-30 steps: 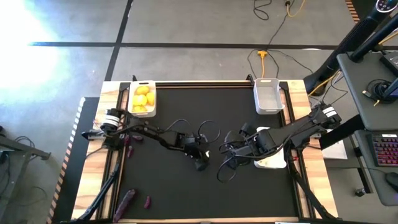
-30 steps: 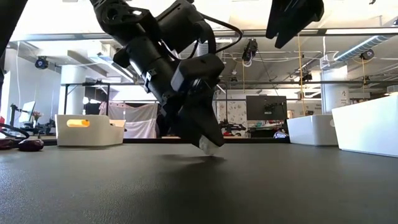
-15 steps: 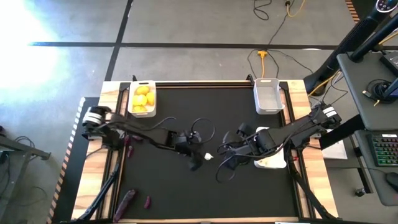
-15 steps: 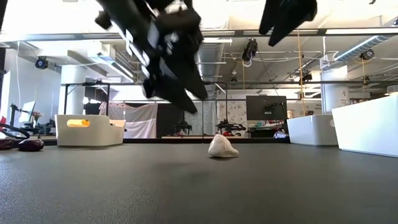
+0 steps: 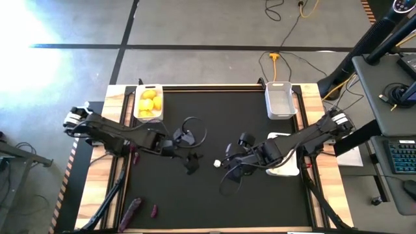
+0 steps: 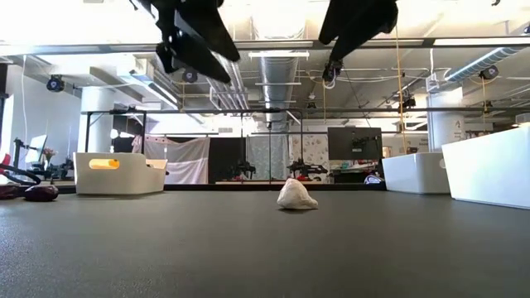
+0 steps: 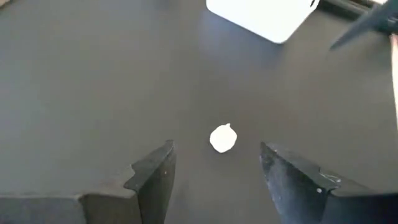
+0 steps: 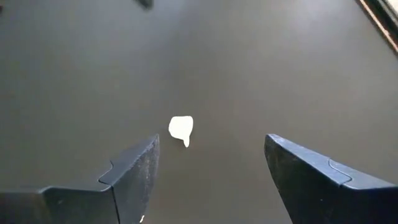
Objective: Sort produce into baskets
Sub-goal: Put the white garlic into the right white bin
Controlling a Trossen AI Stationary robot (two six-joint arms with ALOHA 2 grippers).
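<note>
We look down on a black table where one white garlic bulb [image 5: 217, 163] lies alone near the middle, touching nothing. It sits between the two grippers. From the left gripper [image 5: 190, 165] the bulb lies toward three o'clock; from the right gripper [image 5: 229, 165] it lies toward nine o'clock. We judge the right gripper the nearer of the two, just beside the bulb, so it looks better placed to take it.

In the right wrist view the bulb [image 8: 181, 129] shows ahead of that arm's fingers [image 8: 134, 169], nearer one finger than the other, its pointed tip trailing toward the camera. Those fingers stand wide apart and hold nothing. In the left wrist view the left arm's fingers [image 7: 154, 172] are likewise spread wide and empty, with the bulb [image 7: 223, 137] ahead of the gap. In the low view both arms hang well above the table, clear of the bulb.

A basket [image 5: 283, 164] lies at three o'clock from the bulb, partly under the right arm.
</note>
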